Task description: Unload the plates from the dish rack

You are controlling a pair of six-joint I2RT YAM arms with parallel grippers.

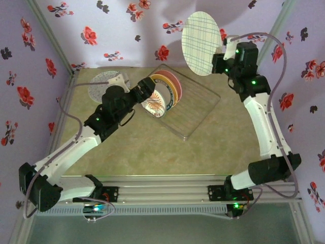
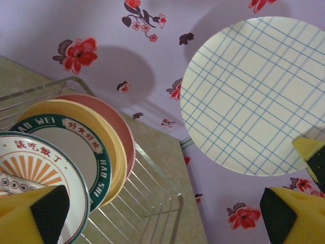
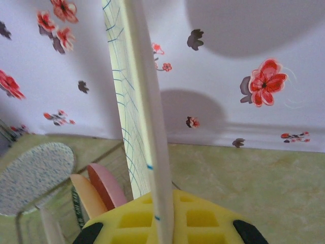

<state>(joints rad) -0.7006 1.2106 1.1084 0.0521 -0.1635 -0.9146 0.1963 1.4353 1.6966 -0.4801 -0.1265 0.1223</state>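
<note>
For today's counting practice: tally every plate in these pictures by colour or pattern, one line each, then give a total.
Blue-grid plate: 1
Speckled plate: 1
Orange-sunburst plate: 1
Green-rimmed plate: 1
Yellow-tan plate: 1
Pink plate: 1
Total: 6 plates

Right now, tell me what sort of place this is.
Probably a staged robot test booth, not a real kitchen: floral papered walls close around a table bearing two bolted arms and a dish rack of plates.
</note>
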